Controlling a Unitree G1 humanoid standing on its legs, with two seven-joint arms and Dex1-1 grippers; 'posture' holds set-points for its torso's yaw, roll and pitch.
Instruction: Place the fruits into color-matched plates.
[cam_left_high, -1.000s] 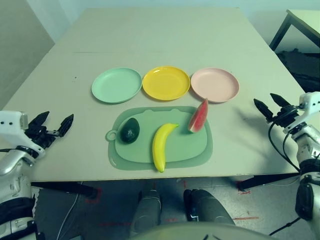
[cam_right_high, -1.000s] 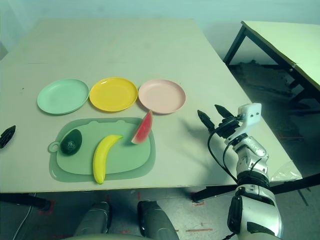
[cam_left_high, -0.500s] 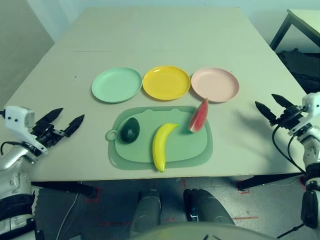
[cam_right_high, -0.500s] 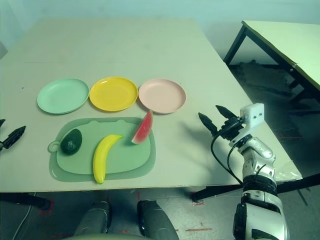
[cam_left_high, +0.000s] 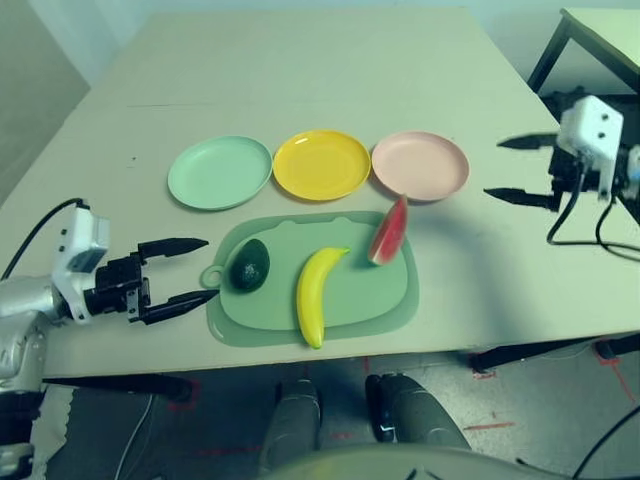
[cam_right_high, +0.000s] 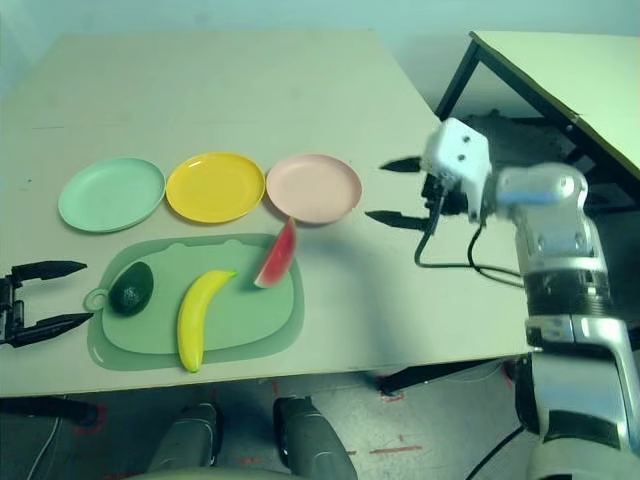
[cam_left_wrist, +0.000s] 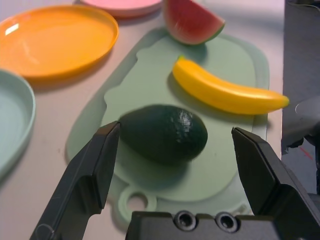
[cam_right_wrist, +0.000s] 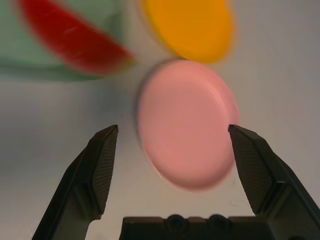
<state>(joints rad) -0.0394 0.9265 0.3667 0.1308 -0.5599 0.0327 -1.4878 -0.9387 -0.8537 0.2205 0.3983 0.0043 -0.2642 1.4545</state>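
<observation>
Overhead, I see the curved yellow banana, red watermelon wedge and dark green avocado lying on the green mat, with the round mint plate, yellow plate and pink plate at twelve o'clock. Left wrist: my left gripper gapes wide, empty, facing the avocado. Right wrist: my right gripper is spread wide, empty, facing the pink plate.

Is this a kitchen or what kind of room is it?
Probably a robot test room, not a kitchen. The fruits, like the banana, sit on a plain table, red tape marks dot the floor, and a second table stands nearby.
</observation>
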